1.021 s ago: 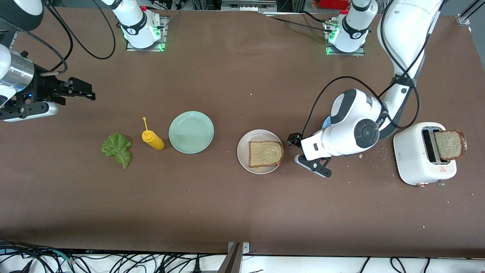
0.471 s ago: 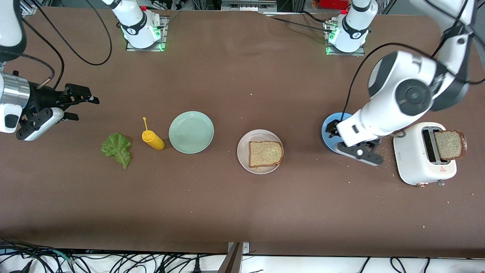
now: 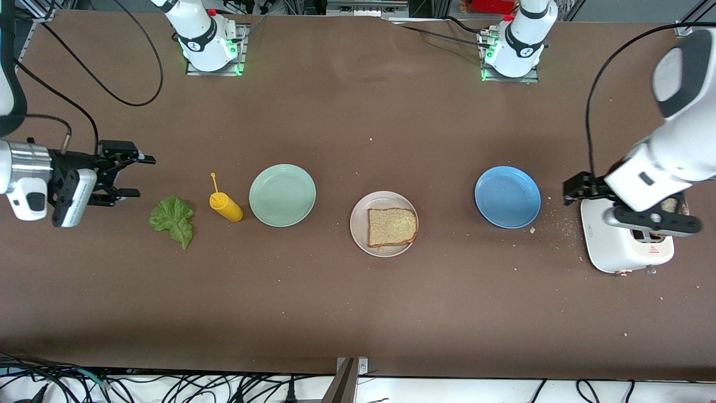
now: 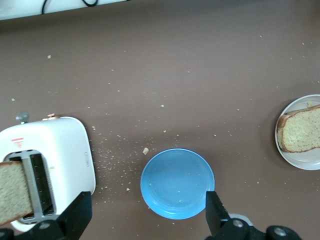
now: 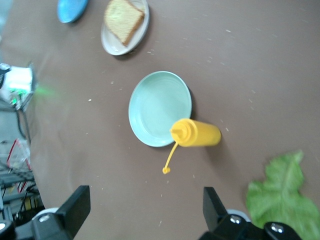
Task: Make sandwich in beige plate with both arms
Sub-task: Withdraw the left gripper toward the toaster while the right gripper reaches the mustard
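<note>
One bread slice (image 3: 392, 226) on beige plate (image 3: 359, 224). Left gripper (image 3: 576, 187) over toaster (image 3: 607, 246), jaws wide, empty. Right gripper (image 3: 134, 176) above surface (image 3: 358, 313) near lettuce (image 3: 173, 219), also wide, empty.

Wide flat matte brown desk (image 3: 358, 313), evenly lit, dotted with pale crumbs. Along its camera-side edge, tangled black cables (image 3: 168, 386) over a white floor strip (image 3: 447, 390).

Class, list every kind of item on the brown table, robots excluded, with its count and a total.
Plates: 3 — beige plate, mint-green plate, blue plate
Bread slices: 2 — on the beige plate, in the toaster
Lettuce leaf: 1
Yellow squeeze bottle: 1
Toaster: 1
Total: 8
</note>
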`<state>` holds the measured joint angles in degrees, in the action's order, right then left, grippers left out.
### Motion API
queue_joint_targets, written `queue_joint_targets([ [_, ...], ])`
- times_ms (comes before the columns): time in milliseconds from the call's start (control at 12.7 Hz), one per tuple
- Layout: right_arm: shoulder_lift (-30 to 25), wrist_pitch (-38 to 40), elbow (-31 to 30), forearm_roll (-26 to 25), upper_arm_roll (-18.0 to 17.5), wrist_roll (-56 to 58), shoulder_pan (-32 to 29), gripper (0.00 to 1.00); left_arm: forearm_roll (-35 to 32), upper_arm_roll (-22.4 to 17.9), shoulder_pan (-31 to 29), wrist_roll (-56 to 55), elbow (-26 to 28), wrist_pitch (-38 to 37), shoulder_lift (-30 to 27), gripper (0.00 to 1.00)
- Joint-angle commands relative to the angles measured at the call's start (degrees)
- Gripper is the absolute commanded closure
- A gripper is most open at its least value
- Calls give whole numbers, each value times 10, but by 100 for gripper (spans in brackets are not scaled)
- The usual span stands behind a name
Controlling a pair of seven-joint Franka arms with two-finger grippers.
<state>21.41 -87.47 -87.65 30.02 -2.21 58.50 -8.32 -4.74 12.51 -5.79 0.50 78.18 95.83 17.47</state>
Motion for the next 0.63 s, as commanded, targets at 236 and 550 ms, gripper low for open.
queue_joint_targets([
  [236, 90, 2, -8, 92, -5, 222, -35, 0, -11, 3, -9, -4, -10, -45, -7, 0],
  [550, 170, 5, -4, 163, -5, 384, -49, 0, -11, 5, -12, -4, -10, -45, -7, 0],
])
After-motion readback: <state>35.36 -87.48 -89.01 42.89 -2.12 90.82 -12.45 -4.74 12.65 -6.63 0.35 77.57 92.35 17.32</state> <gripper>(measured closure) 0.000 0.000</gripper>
